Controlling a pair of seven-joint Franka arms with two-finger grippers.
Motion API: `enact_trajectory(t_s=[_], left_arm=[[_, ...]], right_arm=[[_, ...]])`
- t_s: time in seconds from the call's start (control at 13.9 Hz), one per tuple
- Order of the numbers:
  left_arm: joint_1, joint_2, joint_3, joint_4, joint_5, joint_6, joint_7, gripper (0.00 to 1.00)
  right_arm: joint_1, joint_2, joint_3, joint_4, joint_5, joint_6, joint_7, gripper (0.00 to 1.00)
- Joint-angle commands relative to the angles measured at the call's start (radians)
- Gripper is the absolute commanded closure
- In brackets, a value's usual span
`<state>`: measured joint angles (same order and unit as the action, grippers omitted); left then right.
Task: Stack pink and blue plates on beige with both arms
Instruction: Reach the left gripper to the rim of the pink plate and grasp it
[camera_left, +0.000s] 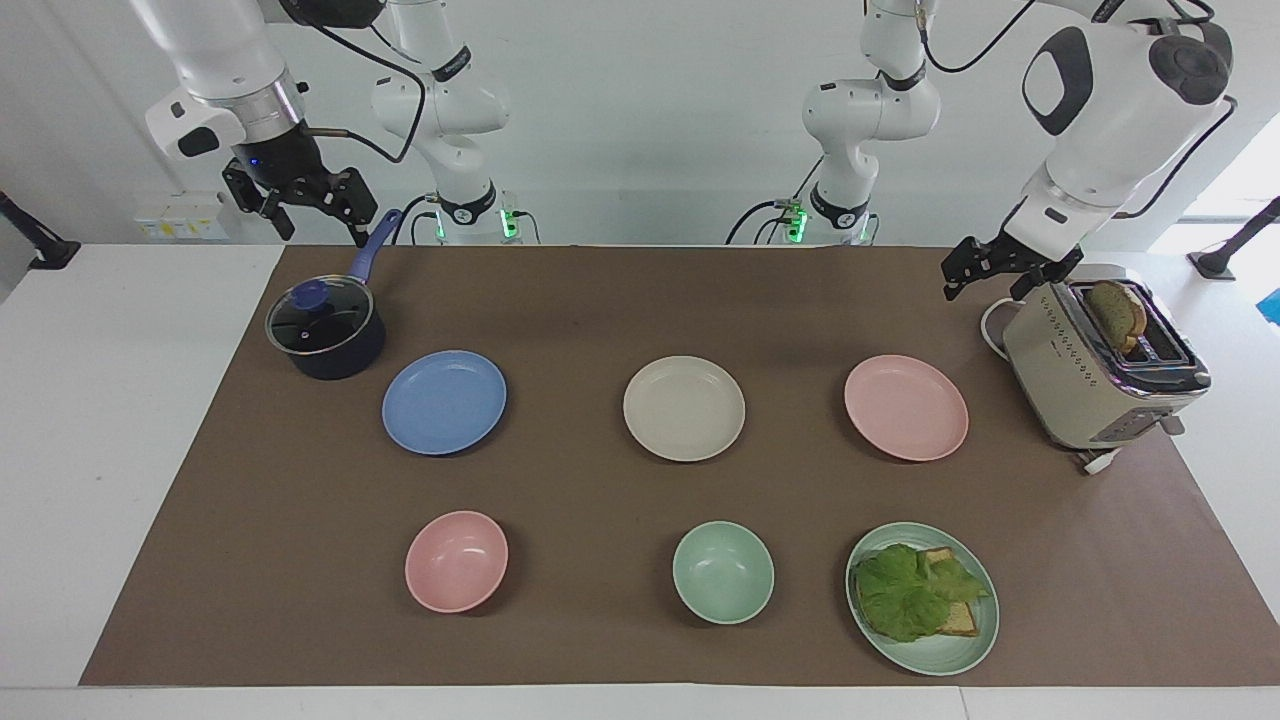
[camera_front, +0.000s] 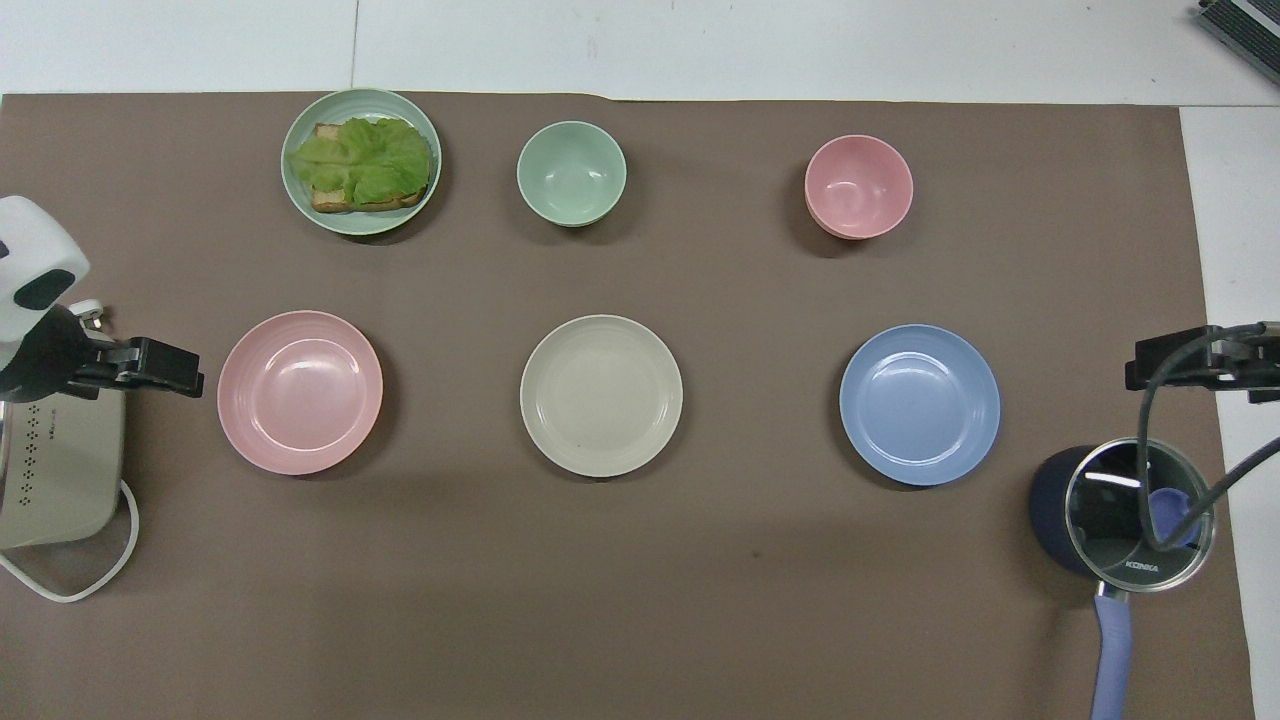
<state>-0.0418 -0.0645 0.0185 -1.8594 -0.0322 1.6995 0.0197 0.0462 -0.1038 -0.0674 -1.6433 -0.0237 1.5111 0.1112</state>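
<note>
Three plates lie in a row across the brown mat. The beige plate (camera_left: 684, 408) (camera_front: 601, 395) is in the middle. The pink plate (camera_left: 906, 407) (camera_front: 300, 392) lies toward the left arm's end and the blue plate (camera_left: 444, 402) (camera_front: 919, 404) toward the right arm's end. All three are bare and apart from each other. My left gripper (camera_left: 982, 285) (camera_front: 165, 365) hangs open and empty over the mat, between the toaster and the pink plate. My right gripper (camera_left: 322, 232) (camera_front: 1165, 362) hangs open and empty high above the mat near the pot.
A beige toaster (camera_left: 1100, 365) with bread stands at the left arm's end, and a lidded dark pot (camera_left: 325, 330) at the right arm's end. Farther from the robots sit a pink bowl (camera_left: 456, 561), a green bowl (camera_left: 723, 572) and a green plate (camera_left: 975, 640) with lettuce and bread.
</note>
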Motion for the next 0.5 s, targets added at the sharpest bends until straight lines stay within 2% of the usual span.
enact_trajectory(t_s=[0.0, 0.22, 0.43], left_arm=[[0.019, -0.017, -0.005, -0.099, 0.015, 0.095, 0.006, 0.0], [0.036, 0.014, -0.005, -0.217, 0.015, 0.242, 0.017, 0.0], [0.069, 0.095, -0.003, -0.264, 0.015, 0.365, 0.055, 0.0]], right_arm=[[-0.012, -0.02, 0.001, -0.023, 0.01, 0.008, -0.028, 0.0], [-0.012, -0.02, 0.001, -0.024, 0.01, 0.008, -0.028, 0.0], [-0.012, -0.02, 0.001, -0.024, 0.01, 0.008, -0.028, 0.0]])
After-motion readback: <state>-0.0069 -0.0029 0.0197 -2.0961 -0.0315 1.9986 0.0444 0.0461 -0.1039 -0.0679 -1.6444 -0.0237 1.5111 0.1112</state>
